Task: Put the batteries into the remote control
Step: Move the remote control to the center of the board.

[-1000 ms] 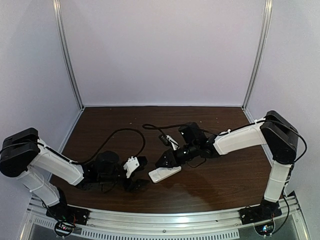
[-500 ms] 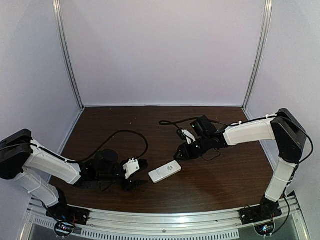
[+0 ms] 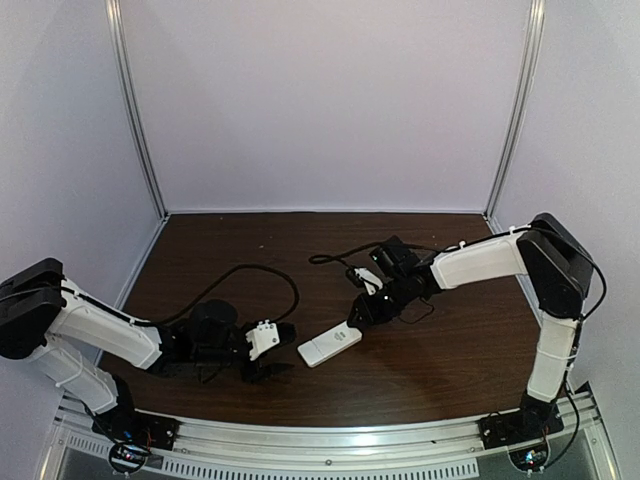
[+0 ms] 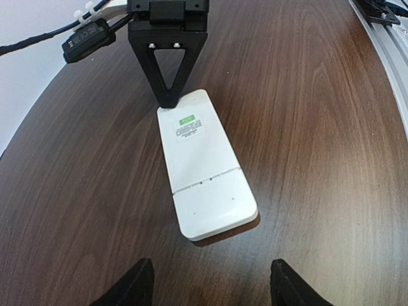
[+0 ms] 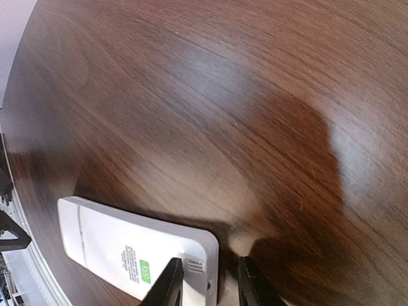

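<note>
The remote control (image 3: 330, 345) lies face down on the brown table, so its buttons and display are hidden. Its white back shows a green label and a cover seam in the left wrist view (image 4: 197, 166). My right gripper (image 3: 358, 312) stands tip-down at the remote's far end. In the right wrist view (image 5: 209, 284) its jaws stand narrowly apart, one finger (image 5: 171, 280) over the remote's (image 5: 127, 255) corner, the other beyond the end, over the table. My left gripper (image 4: 210, 287) is open and empty, low over the table just short of the remote's near end (image 3: 280, 352). No batteries are in view.
Black cables (image 3: 250, 272) (image 3: 335, 255) loop across the table behind the left arm and behind the right gripper. A metal rail (image 3: 330, 440) runs along the near edge. Purple walls (image 3: 320, 100) close the back and sides.
The right gripper lifted back from the remote half a second ago and has now come down again at its far end. The left gripper shifted slightly. The remote has barely moved.
</note>
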Tool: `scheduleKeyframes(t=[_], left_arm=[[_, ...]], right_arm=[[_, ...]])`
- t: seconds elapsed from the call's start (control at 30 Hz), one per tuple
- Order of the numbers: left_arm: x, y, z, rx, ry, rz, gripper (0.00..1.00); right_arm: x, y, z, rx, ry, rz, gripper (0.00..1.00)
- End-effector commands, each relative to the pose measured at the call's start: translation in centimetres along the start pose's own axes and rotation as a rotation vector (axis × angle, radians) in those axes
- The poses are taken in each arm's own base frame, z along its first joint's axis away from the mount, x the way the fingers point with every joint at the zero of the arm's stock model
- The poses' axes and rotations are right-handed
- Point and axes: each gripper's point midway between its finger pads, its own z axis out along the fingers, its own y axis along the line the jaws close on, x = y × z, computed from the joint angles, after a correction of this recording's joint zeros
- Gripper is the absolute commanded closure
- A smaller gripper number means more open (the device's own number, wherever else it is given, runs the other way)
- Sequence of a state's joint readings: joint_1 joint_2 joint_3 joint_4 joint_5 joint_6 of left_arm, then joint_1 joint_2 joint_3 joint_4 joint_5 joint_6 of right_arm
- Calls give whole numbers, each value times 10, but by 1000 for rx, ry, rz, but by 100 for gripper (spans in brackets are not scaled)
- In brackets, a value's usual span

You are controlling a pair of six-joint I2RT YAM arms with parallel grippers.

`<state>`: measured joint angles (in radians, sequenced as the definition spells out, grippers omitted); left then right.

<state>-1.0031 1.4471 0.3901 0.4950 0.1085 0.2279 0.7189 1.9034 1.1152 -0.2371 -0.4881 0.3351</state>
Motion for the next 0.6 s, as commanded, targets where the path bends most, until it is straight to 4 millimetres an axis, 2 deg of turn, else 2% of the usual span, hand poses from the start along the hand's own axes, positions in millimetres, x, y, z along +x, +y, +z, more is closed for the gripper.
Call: scheduleKeyframes(t=[0.0,0.23,0.33,0.43,0.57], left_arm=[[-4,-2,0,13,-11,31,37],[-3,-15,2,60,-8,70,38],[-5,-22,6,78,-8,111,38],[-9,-21,7,80,-18,120,40],[-10,-20,6,70,-21,123,41]], right_arm=[[-12,14,5,-58,8,-47,73],[-28,38,15,-168,20,-94,75],[-31,50,18,-204,33,-120,69],[-41,55,12,-201,8,-120,64],[-46,49,-13,-120,-38,-107,58]])
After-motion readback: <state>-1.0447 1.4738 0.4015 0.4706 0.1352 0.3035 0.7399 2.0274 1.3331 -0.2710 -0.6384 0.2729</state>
